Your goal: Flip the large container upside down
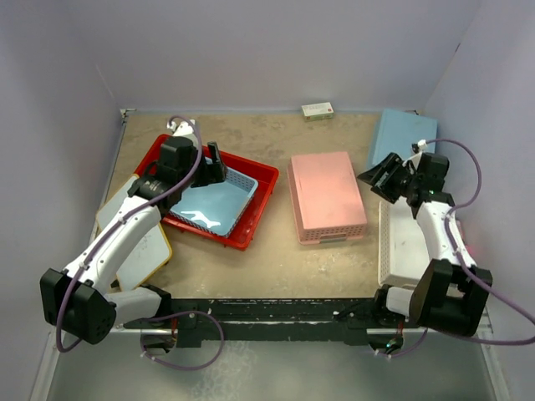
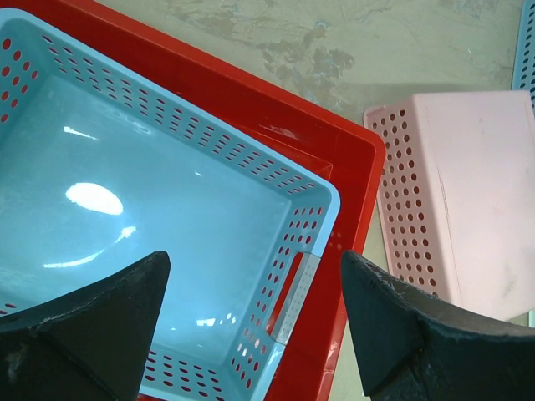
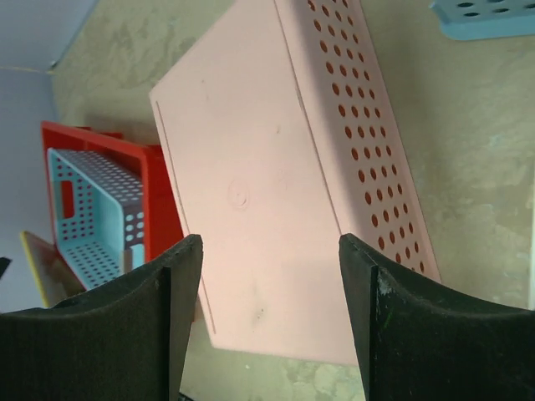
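We see the big shallow rectangular red plastic tray [image 1: 251,219] upright at the far left of the surface [image 1: 276,259], with a light-blue perforated plastic basket [image 1: 213,205] inside it. Our left tool [image 1: 215,164] hovers above them, fingers spread. Our right tool [image 1: 380,177], also spread, hangs just right of the overturned pink perforated basket [image 1: 326,196].
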Action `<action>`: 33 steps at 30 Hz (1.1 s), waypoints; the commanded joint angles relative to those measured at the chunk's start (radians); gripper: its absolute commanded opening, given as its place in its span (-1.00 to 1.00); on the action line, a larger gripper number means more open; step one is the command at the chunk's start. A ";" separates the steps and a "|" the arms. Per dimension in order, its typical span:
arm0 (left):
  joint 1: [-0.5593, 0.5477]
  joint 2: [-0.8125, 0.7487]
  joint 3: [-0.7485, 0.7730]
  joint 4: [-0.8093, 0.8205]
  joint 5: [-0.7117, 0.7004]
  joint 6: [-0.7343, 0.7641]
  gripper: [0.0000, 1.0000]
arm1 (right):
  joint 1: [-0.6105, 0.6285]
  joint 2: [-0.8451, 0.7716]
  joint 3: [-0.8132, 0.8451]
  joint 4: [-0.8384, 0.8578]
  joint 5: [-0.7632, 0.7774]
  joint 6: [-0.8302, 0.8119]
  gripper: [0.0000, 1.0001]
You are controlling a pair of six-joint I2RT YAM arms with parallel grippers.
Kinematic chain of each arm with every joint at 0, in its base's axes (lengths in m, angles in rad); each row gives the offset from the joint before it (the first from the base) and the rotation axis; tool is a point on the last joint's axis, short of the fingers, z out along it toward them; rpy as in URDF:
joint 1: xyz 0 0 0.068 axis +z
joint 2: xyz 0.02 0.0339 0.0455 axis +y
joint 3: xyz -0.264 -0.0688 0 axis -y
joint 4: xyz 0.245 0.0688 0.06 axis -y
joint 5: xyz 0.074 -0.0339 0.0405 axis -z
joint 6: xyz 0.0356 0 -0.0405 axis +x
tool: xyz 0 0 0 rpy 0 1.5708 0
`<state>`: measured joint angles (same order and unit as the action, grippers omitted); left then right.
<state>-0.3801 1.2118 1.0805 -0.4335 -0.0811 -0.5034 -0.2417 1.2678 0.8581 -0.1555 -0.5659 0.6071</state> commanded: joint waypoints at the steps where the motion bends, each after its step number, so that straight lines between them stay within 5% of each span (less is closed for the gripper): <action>1: 0.001 0.013 0.025 0.061 0.019 0.017 0.60 | 0.078 -0.096 0.039 -0.103 0.158 -0.105 0.38; 7: 0.000 0.030 0.035 0.061 0.022 0.022 0.60 | 0.457 -0.148 0.114 -0.172 0.384 -0.176 0.42; 17: 0.001 0.028 0.012 0.067 0.005 0.016 0.60 | 0.854 -0.249 -0.008 -0.372 0.610 -0.113 0.43; 24: 0.001 0.052 0.013 0.088 0.022 0.001 0.60 | 0.899 -0.307 -0.111 -0.375 0.662 -0.070 0.48; 33: 0.000 0.044 0.018 0.090 0.024 -0.012 0.60 | 0.897 -0.031 -0.135 -0.096 0.595 -0.023 0.53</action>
<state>-0.3801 1.2720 1.0805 -0.3954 -0.0631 -0.5049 0.6544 1.1397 0.7120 -0.4240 0.0463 0.5297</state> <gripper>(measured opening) 0.798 0.766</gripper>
